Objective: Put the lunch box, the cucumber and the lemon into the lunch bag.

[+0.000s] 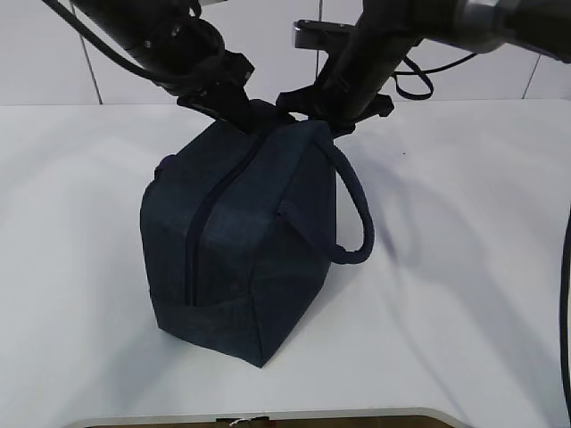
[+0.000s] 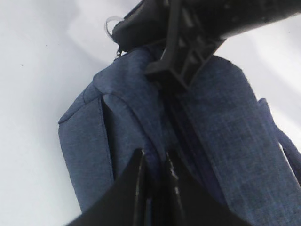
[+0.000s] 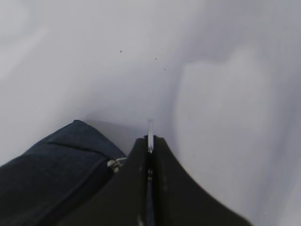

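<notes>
Centrally, the white table (image 1: 464, 267) fills the exterior view, and the lunch bag (image 1: 241, 259) stands upright on it a little toward nine o'clock of the middle, its zipper (image 1: 201, 232) running from the top edge down the front face toward seven o'clock. One loop handle (image 1: 352, 214) hangs off the bag's side at three o'clock, its lower end hanging free well above the tabletop. The bag looks closed; the lunch box, cucumber and lemon cannot be seen in any view.

Both arms meet at the bag's top, at twelve o'clock of it. The left gripper (image 1: 234, 109) comes in from eleven o'clock, and in its wrist view the jaws (image 2: 153, 172) stand nearly together, pinching a fold of the bag's fabric beside the zipper line. The right gripper (image 1: 299, 107) comes in from one o'clock; in its wrist view the jaws (image 3: 150, 143) are pressed together on the thin metal ring pull (image 3: 150, 134), which sticks up between the tips. In the left wrist view that ring (image 2: 112, 26) shows at eleven o'clock, at the bag's far end, held under the right gripper's dark body.
</notes>
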